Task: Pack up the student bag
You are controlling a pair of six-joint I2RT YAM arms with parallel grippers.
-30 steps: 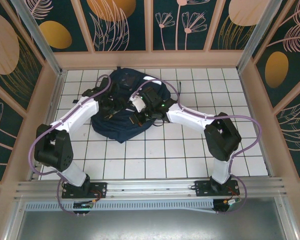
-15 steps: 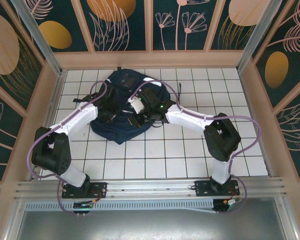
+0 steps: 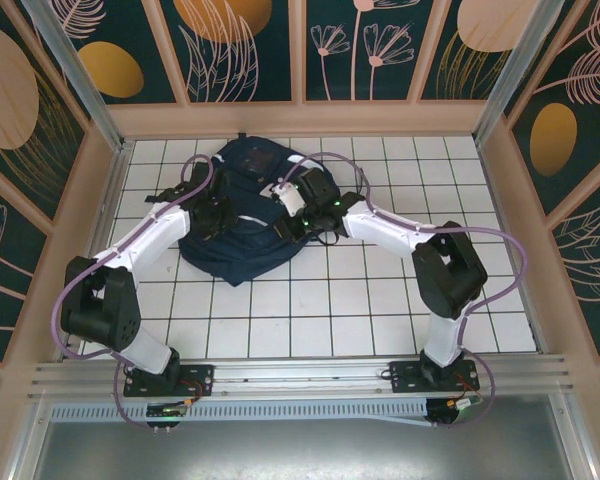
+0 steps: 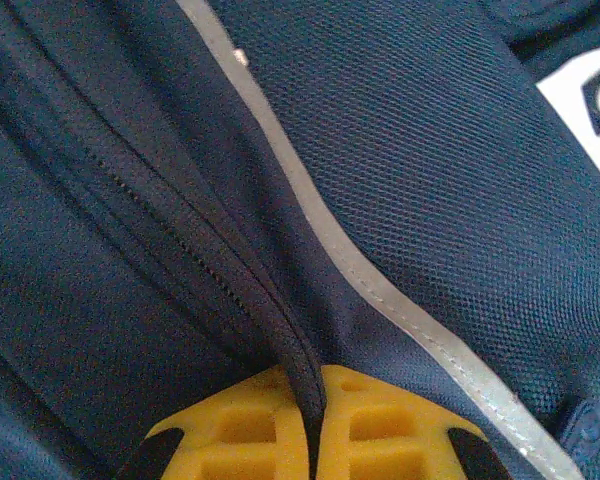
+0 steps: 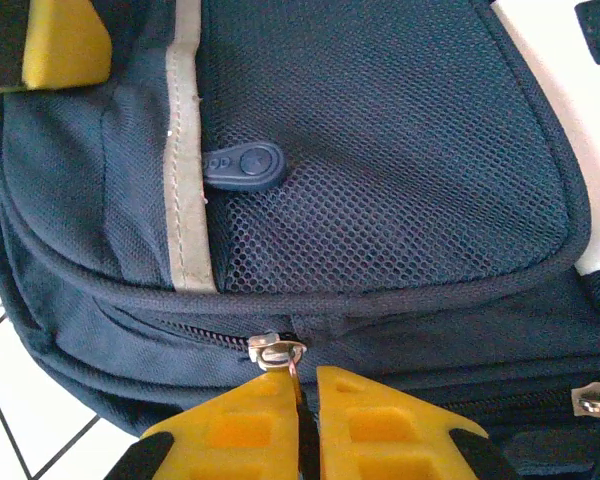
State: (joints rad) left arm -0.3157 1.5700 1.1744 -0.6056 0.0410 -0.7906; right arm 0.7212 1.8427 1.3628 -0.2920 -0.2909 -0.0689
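— Grippers?
— Left gripper (image 4: 315,415) pinched tight on a piped seam (image 4: 220,262) of the student bag (image 3: 242,170); right gripper (image 5: 306,405) closed on a zip pull (image 5: 278,351)
— Bag position?
— Flat on the table (image 3: 380,300), toward its far edge, left of centre

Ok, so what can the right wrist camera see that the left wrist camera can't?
Right wrist camera: a silver zip pull pinched in the right tool, a little blue rubber tab, a second zip pull and a bit of white tiled table.
Left wrist camera: the left tool squeezing a dark fold of fabric.
Both: the navy bag, its grey stripe, a white patch and yellow fingers.
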